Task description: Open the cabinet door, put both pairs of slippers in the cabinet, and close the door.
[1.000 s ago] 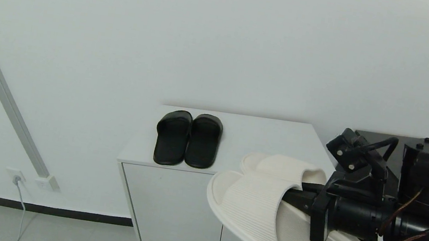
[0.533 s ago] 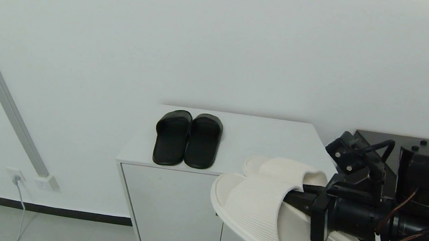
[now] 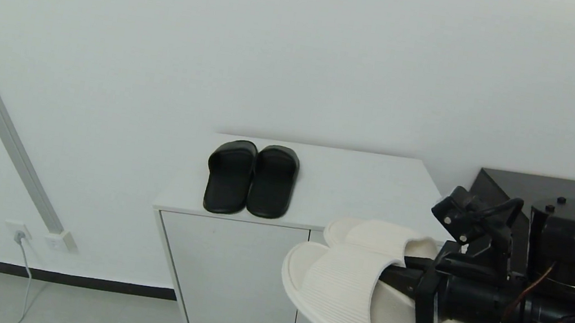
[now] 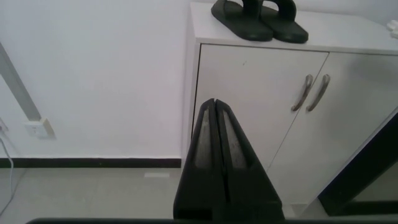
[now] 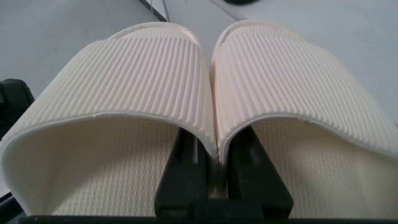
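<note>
White slippers (image 3: 343, 284), pinched in right jaws, hang before the cabinet (image 3: 363, 190) front edge; left jaws pressed together.

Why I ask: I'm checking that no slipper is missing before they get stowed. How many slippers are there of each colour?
Black rubber slide slippers: 2
Cream ribbed open-toe slippers: 2
Total: 4
</note>
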